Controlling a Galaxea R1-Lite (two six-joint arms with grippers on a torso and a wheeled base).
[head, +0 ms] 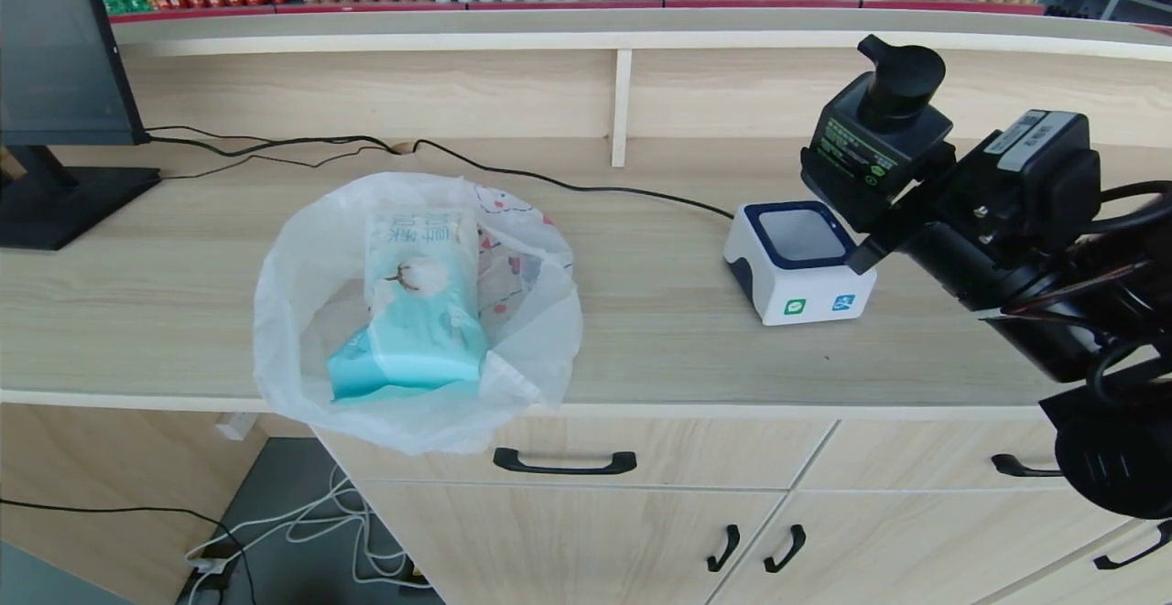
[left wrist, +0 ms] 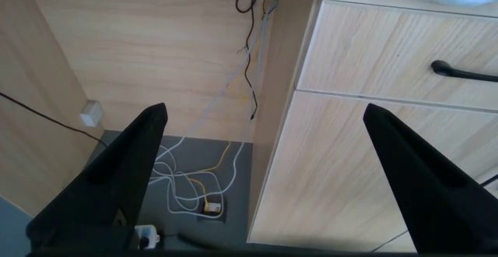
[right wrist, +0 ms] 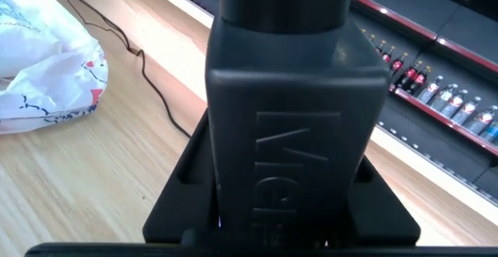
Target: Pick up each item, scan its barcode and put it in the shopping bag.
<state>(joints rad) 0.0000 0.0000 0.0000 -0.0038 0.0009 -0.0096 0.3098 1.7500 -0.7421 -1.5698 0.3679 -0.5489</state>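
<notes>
The right arm is matt black and blocky — its wrist housing carries white-and-grey printed labels on top, and black cables with a thin red wire loop along it. The left tool has two plain black wedge-shaped fingers, tapering to blunt tips.

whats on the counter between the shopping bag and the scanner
In the head view that stretch of counter is bare wood between shopping bag and scanner; only the scanner's black cable crosses its far side.

Head above counter; left wrist below; right wrist sharing bag
</notes>
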